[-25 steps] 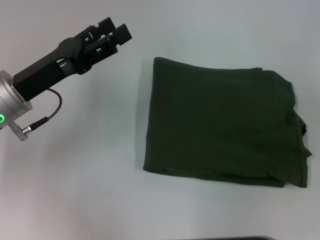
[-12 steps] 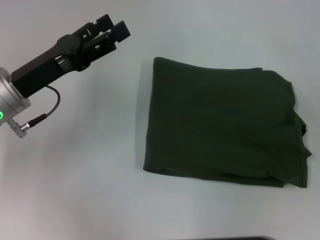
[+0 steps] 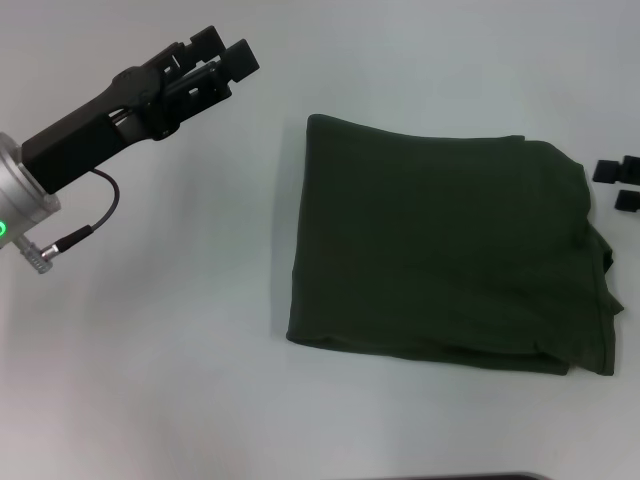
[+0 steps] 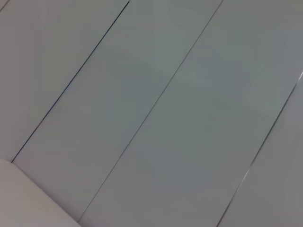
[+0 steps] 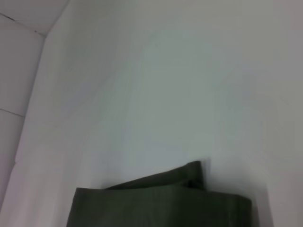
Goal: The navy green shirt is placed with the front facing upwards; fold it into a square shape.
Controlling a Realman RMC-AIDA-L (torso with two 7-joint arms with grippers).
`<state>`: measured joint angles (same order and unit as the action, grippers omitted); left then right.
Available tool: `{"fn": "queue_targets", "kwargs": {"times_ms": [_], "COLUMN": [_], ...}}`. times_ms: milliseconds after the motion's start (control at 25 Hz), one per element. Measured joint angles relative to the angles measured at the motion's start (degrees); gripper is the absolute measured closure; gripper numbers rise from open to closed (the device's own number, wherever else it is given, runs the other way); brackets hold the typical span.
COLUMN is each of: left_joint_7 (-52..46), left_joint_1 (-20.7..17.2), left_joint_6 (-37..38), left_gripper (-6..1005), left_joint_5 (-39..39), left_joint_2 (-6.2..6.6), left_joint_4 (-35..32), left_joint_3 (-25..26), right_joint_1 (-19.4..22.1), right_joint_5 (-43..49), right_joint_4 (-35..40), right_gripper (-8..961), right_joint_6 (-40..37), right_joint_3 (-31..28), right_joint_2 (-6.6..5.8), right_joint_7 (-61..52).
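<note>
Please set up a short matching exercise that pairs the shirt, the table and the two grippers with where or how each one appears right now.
Things:
1. navy green shirt
2. left gripper
3. right gripper
4. table

Places or states:
A. raised over bare table, away from the shirt's left edge
B. just showing at the frame edge, beside the shirt's far right corner
C. folded into a rough square, lying flat
D. pale surface under everything

Pairs: 1-C, 2-A, 3-B, 4-D
</note>
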<state>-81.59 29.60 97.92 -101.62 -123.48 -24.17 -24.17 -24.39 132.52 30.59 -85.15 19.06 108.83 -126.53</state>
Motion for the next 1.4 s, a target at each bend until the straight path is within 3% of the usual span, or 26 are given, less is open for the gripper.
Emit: {"fn": "queue_targets", "kwargs": {"times_ms": [760,960,1400], "left_joint_7": [0.3,0.6,0.7], "left_joint_1": [-0.4,-0.8,-1.0], "left_joint_6": [0.0,0.0,-0.1], "left_gripper": [79,80,80], "left_joint_5": [0.0,0.0,0.0], "left_joint_2": [0.00,0.00,0.00], "left_joint_4": [-0.1,-0.1,-0.1], "left_joint_3": [0.0,0.0,0.0], "right_joint_1": [-2.3,-2.4,-2.1], "right_joint_5": [0.0,0.1,0.0], "right_joint_4": [-1.8,-2.3,-2.7], "right_gripper": [121,267,345], "right_joint_6": [5.5,6.4,7.1], "right_joint_3": [0.8,0.9,0.9], "right_joint_2": [2.36,2.47,2.59], "right_joint_7": [-0.1,-0.8,-1.0]}}
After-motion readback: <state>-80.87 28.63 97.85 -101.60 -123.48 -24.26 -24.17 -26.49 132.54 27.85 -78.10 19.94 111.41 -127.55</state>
